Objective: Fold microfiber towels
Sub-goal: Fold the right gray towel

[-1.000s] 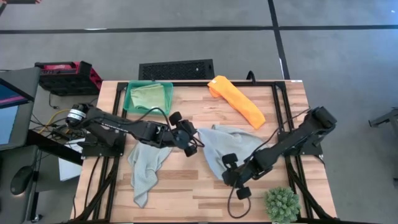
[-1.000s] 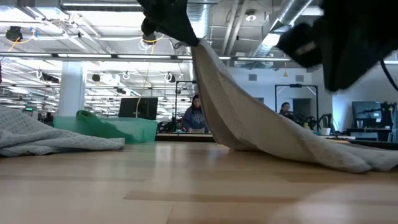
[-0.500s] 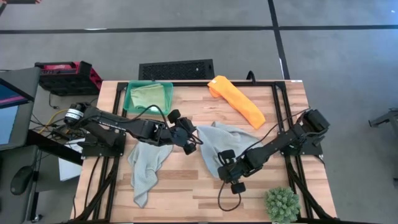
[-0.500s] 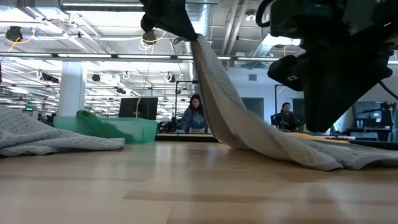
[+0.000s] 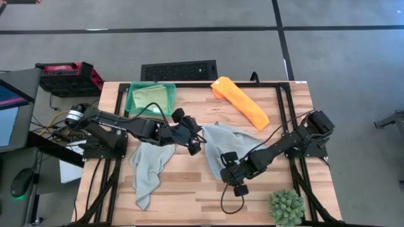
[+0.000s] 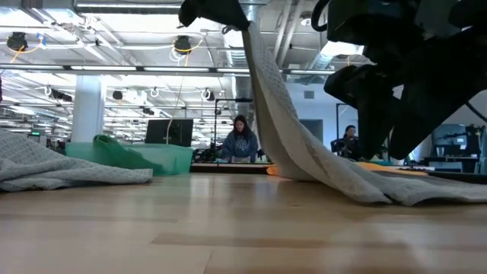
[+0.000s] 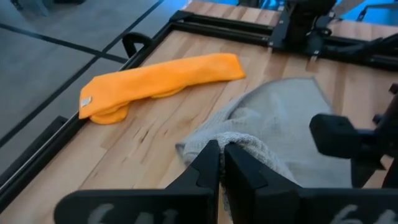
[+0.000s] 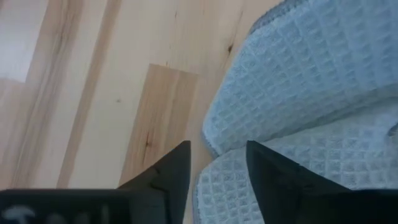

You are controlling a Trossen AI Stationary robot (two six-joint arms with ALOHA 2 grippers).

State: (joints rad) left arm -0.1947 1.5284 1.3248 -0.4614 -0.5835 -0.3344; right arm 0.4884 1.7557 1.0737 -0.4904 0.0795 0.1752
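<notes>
Wooden worktop (image 5: 189, 195) centre frame, left end effector (image 5: 195, 146) clamped on lifted grey towel (image 5: 237, 140) corner, shifted slightly rightward, right end effector (image 5: 222, 165) now spread apart at towel's lower edge.

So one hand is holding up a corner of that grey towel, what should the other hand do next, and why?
Probably lower the right hand and close it on the towel edge just below. The left hand is shut on a corner of the grey towel, lifting it, while the right hand's fingers stand open over a near edge, gripping nothing. A fold likely needs both corners held.
</notes>
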